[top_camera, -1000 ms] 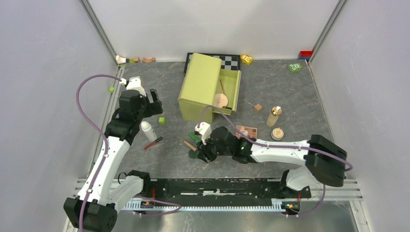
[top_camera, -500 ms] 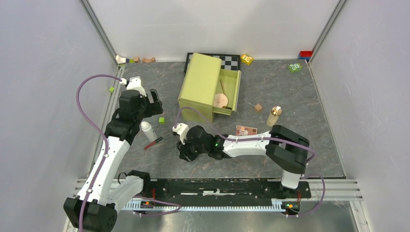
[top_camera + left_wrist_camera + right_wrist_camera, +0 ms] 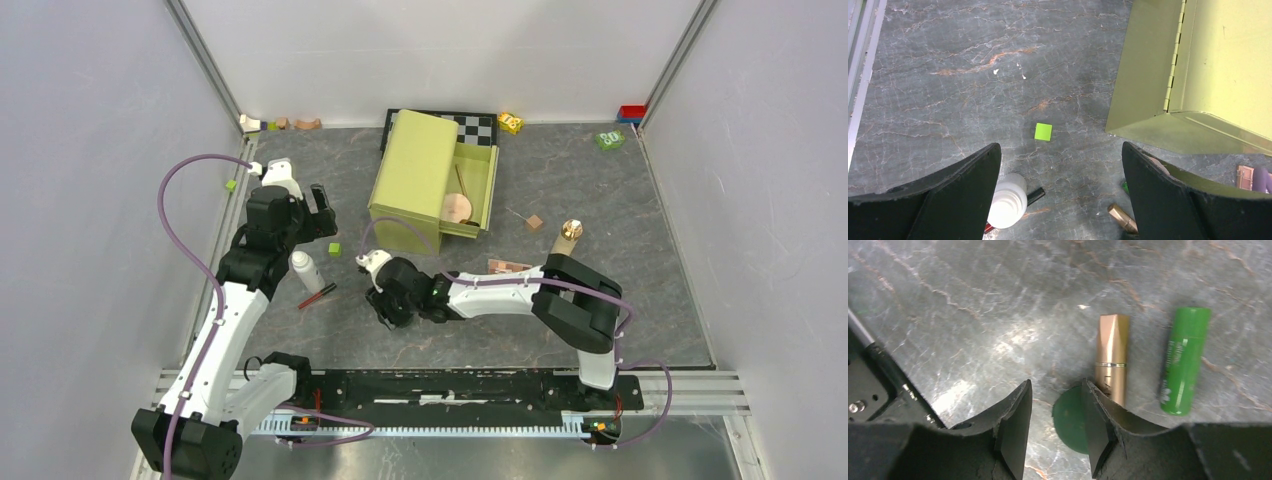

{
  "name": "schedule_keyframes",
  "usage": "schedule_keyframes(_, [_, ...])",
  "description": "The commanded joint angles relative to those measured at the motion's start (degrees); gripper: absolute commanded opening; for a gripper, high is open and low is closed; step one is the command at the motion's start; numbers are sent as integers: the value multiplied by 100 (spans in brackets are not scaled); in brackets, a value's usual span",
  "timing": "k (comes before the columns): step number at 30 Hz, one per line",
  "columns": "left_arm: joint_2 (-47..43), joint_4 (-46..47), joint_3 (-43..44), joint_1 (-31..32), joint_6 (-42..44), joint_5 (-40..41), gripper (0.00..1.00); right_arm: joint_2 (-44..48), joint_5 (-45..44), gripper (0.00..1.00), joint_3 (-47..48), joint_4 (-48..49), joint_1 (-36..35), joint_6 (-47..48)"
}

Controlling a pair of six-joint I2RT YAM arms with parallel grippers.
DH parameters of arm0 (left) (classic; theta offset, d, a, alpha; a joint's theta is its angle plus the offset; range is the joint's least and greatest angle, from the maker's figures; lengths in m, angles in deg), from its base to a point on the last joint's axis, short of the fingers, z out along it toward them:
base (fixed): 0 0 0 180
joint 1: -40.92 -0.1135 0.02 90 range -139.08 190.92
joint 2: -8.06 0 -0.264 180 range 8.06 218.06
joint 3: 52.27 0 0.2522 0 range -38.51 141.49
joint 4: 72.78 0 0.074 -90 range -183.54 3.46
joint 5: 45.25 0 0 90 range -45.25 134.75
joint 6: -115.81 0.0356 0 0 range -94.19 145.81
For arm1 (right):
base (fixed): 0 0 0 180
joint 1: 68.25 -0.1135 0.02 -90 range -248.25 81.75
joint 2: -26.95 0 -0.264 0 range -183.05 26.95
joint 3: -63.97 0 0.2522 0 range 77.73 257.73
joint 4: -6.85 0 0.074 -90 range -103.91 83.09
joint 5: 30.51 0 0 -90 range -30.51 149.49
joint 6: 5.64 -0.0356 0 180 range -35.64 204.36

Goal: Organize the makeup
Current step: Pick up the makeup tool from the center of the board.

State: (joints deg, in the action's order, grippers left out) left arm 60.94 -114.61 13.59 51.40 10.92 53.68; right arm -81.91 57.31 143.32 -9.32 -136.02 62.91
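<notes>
Your right tool (image 3: 1057, 390) hangs part-open, gripping nothing, with the glossy bronze metallic tube (image 3: 1112, 352) lying just outside one finger on the grey marbled worktop (image 3: 948, 315); it looks light, stiff and slippery, so pinch across its middle.

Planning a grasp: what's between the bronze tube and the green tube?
Nothing: in the right wrist view, the table between the bronze tube and the green tube is bare; they lie apart.
</notes>
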Motion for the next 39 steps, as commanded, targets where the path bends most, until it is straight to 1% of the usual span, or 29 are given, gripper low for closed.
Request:
schedule_keyframes(1, [-41, 237, 11, 22, 268, 45, 96, -91, -560, 48, 336, -410, 177, -241])
schedule_keyframes(4, [-37, 241, 11, 24, 268, 35, 96, -27, -660, 50, 266, -481, 237, -282])
schedule_keyframes(10, [-37, 241, 14, 20, 268, 14, 96, 21, -729, 57, 150, -550, 245, -287])
schedule_keyframes(20, [-30, 241, 15, 20, 272, 10, 96, 251, -815, 58, 56, -1015, 246, -170])
schedule_keyframes(24, [-29, 241, 18, 17, 268, -13, 96, 421, -641, 59, -128, -966, 244, -192])
schedule_keyframes(32, [-33, 241, 11, 19, 268, -4, 96, 813, -237, 65, -513, -559, 262, -435])
schedule_keyframes(35, [-18, 241, 11, 24, 268, -8, 96, 978, -174, 66, -622, -454, 311, -493])
schedule_keyframes(39, [-16, 240, 11, 22, 259, -15, 96, 1139, -177, 66, -697, -544, 424, -504])
